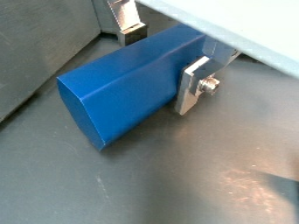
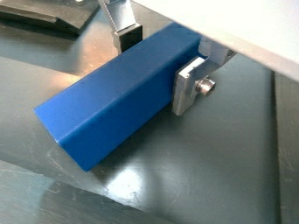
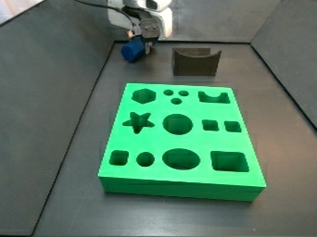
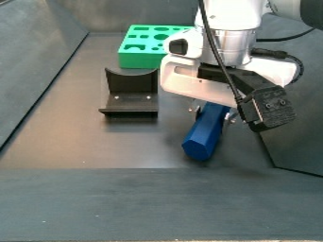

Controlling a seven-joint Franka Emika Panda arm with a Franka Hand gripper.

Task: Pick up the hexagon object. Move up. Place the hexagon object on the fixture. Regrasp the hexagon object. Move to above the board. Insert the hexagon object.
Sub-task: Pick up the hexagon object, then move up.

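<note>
Hexagon object (image 2: pixel 111 101): rigid, smooth-faced, likely slippery. Your gripper (image 2: pixel 163 61) clamps it near its middle, beside the fixture (image 4: pixel 130 92); grip flat faces.

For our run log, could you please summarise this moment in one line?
stage: pick up | gripper: shut on hexagon object, beside fixture | object: lying flat on floor | board: holes unfilled

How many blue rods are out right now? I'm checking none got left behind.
1. The hexagon object lies on the dark floor between the gripper fingers, beside the fixture and beyond the board. No others show; the arm may hide some floor.
</note>
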